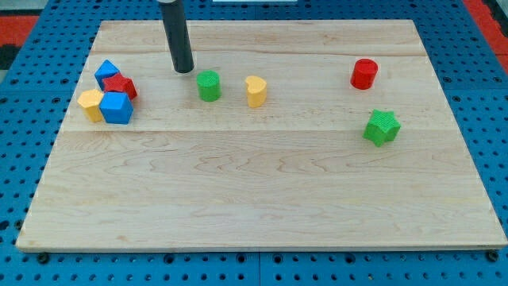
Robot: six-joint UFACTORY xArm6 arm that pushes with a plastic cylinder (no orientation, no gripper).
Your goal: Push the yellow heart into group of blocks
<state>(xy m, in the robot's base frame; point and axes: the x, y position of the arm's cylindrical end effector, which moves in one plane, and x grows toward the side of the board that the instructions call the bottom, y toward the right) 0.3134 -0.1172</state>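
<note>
Tool: we carry no pincer, only a rod; my tip [184, 70] sits just far-left of the green cylinder [209, 86] | Target: yellow heart [255, 91] just right of that cylinder | Group: four blocks [109, 94], far left, close together

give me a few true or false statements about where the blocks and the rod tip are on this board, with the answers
1. My tip sits to the view's left of the green cylinder. True.
2. The yellow heart touches the cluster at the view's left. False: it stands apart, right of the green cylinder.
3. The red cylinder lies nearer the view's top than the green star. True.
4. The cluster holds only blue blocks. False: it has a blue block, a red block, a yellow block and a blue cube.
</note>
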